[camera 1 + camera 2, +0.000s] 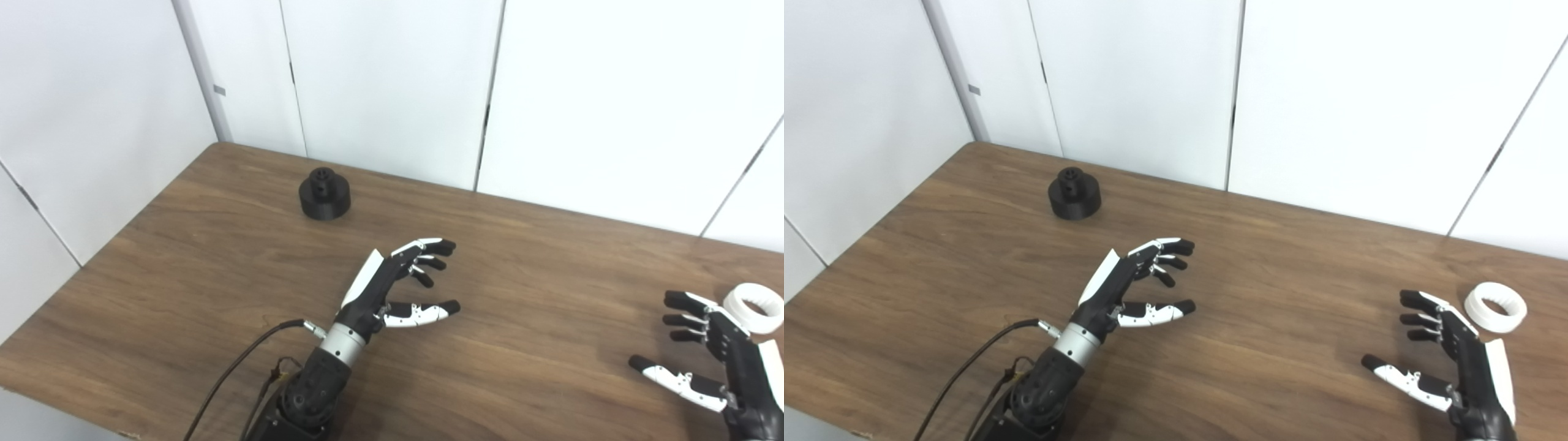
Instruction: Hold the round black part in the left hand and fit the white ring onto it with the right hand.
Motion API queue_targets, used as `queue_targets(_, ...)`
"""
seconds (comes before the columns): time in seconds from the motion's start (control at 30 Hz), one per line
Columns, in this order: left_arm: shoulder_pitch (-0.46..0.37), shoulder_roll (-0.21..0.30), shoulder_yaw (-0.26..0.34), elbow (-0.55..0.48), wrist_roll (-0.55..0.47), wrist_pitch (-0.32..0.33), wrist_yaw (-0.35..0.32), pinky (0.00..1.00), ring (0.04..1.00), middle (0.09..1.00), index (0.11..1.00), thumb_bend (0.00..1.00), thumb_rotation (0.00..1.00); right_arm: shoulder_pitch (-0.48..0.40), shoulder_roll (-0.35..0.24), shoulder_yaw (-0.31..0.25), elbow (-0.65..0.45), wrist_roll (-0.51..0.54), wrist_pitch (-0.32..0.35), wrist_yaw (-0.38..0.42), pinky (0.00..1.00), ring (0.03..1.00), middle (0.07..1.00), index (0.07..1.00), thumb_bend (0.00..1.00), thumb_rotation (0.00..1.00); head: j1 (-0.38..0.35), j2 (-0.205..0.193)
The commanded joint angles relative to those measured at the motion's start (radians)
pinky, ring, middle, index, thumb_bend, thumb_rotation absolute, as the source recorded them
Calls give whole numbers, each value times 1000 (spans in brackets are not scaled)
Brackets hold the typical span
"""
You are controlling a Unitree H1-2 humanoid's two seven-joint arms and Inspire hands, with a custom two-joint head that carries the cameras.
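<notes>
The round black part (pixel 324 193) stands alone on the wooden table (pixel 233 257) toward the far left, a small hub on top of its wider base. My left hand (pixel 398 285) hovers over the middle of the table, well short and to the right of that part, open with fingers spread and nothing in it. The white ring (pixel 1496 307) lies flat near the right edge. My right hand (pixel 1448 355) sits just in front and left of the ring, open, palm facing left, not touching it.
White wall panels (pixel 392 86) close off the table's back and left sides. Black cables (pixel 245 367) trail from my left forearm down over the front edge. Bare wood lies between the two hands.
</notes>
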Motion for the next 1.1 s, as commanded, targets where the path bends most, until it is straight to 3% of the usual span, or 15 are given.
queue_targets(0.0,-38,5,4,-37,8,-27,19,571,729,797,769,738,140,-27,-13,-12,-25,13,-31,-4,601,680,746,728,710,40,3,-1)
queue_targets(0.1,-40,9,13,-57,39,-5,33,579,741,798,759,755,148,-27,-15,-11,-31,13,-22,-1,600,681,750,728,709,23,4,0)
queue_targets(0.23,-46,31,27,-83,103,20,51,703,807,805,738,772,176,-27,-13,-13,-37,10,-12,-3,597,673,743,722,713,20,4,-1)
queue_targets(0.3,-51,45,32,-92,119,31,52,716,817,811,728,773,191,-28,-14,-13,-32,15,-18,-1,598,672,743,724,711,19,8,-2)
queue_targets(0.6,-79,109,57,-135,121,113,29,759,843,837,665,763,195,-34,-16,-13,-26,15,-16,0,595,674,745,721,714,16,10,-1)
queue_targets(0.8,-103,152,65,-129,207,124,60,702,851,850,654,771,212,-39,-18,-16,-13,19,-29,-3,590,668,738,718,720,34,12,-3)
queue_targets(0.93,-125,171,87,-120,224,141,72,767,892,878,660,773,192,-36,-16,-20,-22,15,-13,-3,600,675,739,714,724,46,12,-6)
queue_targets(1.07,-142,189,102,-137,250,183,72,767,892,881,664,762,200,-34,-17,-25,-18,19,-19,-4,600,677,737,713,724,43,16,-7)
